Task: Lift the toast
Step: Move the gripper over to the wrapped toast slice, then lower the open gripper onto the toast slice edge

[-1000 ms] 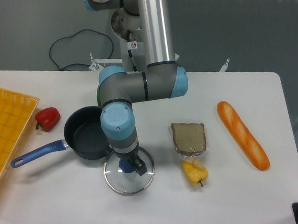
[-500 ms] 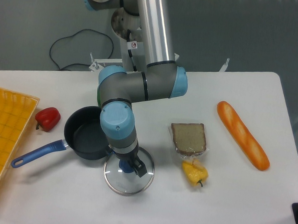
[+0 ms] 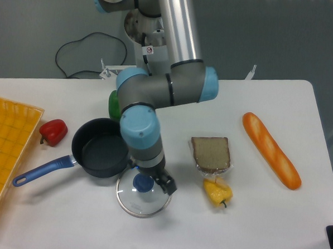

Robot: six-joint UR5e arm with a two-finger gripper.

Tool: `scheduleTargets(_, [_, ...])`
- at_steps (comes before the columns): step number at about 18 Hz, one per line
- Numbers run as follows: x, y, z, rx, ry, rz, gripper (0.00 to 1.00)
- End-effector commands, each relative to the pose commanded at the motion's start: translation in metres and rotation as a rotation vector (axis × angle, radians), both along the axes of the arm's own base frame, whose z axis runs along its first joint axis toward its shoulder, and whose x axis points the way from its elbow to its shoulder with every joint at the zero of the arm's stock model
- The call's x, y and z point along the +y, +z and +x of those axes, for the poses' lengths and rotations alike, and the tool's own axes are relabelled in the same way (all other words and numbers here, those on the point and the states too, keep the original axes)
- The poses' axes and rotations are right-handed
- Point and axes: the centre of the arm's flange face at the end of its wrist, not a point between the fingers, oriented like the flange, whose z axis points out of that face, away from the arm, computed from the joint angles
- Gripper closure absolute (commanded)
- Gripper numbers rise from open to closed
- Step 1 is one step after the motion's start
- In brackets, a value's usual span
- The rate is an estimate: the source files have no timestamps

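— Our hand point(image 3: 166, 183) hangs low over the right rim of the glass lid point(image 3: 143, 195); its fingers are parted.

— And the toast point(image 3: 211, 153)?

— We see it flat on the white desk point(image 3: 250, 229), right of the hand and apart from it, the yellow pepper point(image 3: 217, 193) touching its lower edge and the baguette point(image 3: 271, 149) farther right.

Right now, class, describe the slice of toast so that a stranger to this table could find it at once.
Start at the long orange baguette lying on the right of the white table, then look left to the flat, square slice of brown toast. A small yellow bell pepper sits just in front of it. The toast is the only thin, flat, dark-crusted item there.
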Motion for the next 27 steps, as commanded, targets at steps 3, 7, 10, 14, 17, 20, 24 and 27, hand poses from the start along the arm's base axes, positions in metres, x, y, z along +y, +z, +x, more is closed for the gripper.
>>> scheduleTargets(3, [-0.02,0.006,-0.017,0.005,0.115,0.011,0.0])
scheduleTargets(7, [-0.033,0.007,-0.034,0.008,0.328,0.033,0.0])
scheduleTargets(10, [-0.039,0.004,-0.044,0.006,0.475,0.047,0.0])
scheduleTargets(14, [-0.048,-0.004,-0.062,-0.003,0.613,0.059,0.0])
scheduleTargets(17, [-0.058,-0.007,-0.079,-0.015,0.685,0.09,0.0])
scheduleTargets(20, [-0.066,-0.012,-0.094,-0.01,0.752,0.107,0.0])
scheduleTargets(24, [-0.062,-0.017,-0.104,-0.01,0.808,0.134,0.0])
scheduleTargets(27, [-0.06,-0.024,-0.107,-0.015,0.801,0.129,0.0])
